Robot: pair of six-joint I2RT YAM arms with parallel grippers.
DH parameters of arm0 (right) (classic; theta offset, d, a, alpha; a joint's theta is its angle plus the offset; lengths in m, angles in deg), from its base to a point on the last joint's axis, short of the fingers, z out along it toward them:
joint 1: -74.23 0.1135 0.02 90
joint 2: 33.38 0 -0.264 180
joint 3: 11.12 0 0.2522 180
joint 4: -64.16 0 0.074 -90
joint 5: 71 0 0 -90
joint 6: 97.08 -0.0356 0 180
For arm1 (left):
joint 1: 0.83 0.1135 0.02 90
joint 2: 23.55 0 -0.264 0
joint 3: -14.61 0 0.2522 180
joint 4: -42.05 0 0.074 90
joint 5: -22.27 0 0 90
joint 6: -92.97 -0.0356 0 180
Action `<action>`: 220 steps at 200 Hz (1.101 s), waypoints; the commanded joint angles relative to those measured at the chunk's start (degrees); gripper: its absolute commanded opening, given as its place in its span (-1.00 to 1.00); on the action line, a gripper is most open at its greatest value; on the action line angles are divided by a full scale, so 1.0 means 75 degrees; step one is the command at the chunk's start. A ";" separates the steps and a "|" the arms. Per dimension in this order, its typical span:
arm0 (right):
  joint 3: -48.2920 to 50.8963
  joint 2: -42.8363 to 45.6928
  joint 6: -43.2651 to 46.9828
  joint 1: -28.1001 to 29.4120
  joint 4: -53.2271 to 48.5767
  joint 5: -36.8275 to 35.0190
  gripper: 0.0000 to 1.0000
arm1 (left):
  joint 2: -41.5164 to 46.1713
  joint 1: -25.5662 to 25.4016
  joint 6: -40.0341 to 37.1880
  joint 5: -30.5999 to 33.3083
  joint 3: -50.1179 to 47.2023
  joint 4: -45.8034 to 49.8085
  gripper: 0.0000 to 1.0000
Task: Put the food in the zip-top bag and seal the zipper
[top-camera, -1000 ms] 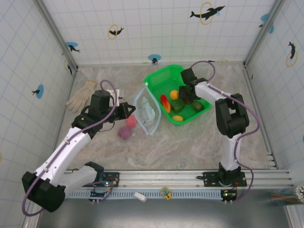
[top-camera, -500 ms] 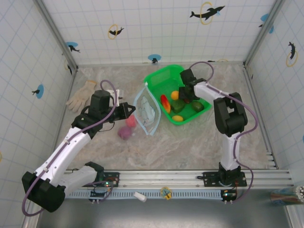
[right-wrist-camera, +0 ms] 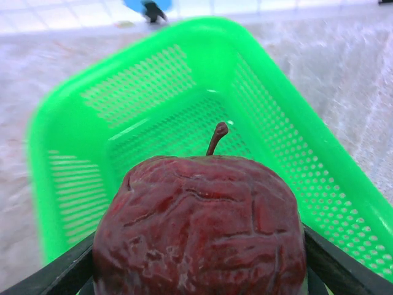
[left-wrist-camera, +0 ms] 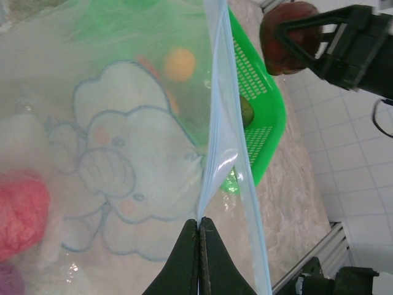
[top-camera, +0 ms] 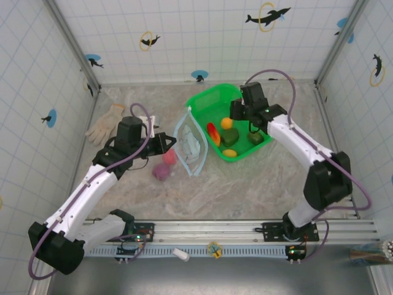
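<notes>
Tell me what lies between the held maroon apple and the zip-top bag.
Top view: an orange fruit, a red-and-yellow piece and the green basket's wall lie between apple and bag.

bag (top-camera: 189, 146) left of basket (top-camera: 206, 95), glove (top-camera: 104, 123) farther left

Maroon apple (right-wrist-camera: 199, 227): dark red, creased, brown stem. Basket (right-wrist-camera: 288, 153): bright green perforated mesh. Zip-top bag (left-wrist-camera: 110, 178): clear, blue-tinted, with a blue-outlined elephant print. Zipper (left-wrist-camera: 226, 141): light blue. Glove (top-camera: 105, 123): white. Walls (top-camera: 202, 37): white grid tiles, dolphin motifs.
</notes>
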 commanded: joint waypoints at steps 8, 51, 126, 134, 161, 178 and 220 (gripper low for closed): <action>0.0789 0.1335 0.0083 0.0696 0.0947 0.0914 0.28 | -0.0023 0.0026 0.0227 -0.0453 0.0005 -0.0334 -1.00; 0.2084 0.2578 -0.0213 0.1957 0.1907 0.1845 0.28 | -0.0005 0.0026 0.0292 -0.0598 0.0043 -0.0471 -1.00; 0.1660 0.1271 -0.0566 0.3229 0.2024 0.1630 0.30 | 0.0163 0.0022 0.0330 -0.0619 0.0154 -0.0481 -1.00; 0.1372 0.0959 -0.0599 0.3307 0.1869 0.1418 0.30 | 0.0184 0.0021 0.0325 -0.0628 0.0221 -0.0483 -1.00; 0.0442 -0.0057 -0.0717 0.3418 0.1350 0.0736 0.30 | 0.0226 0.0022 0.0277 -0.0651 0.0416 -0.0404 -1.00; -0.0001 -0.0567 -0.0714 0.3461 0.1226 0.0477 0.32 | 0.0210 0.0021 0.0257 -0.0708 0.0416 -0.0356 -1.00; -0.0614 -0.1345 -0.0732 0.3435 0.1461 0.0453 0.46 | 0.0157 0.0027 0.0220 -0.0580 0.0826 -0.0192 -1.00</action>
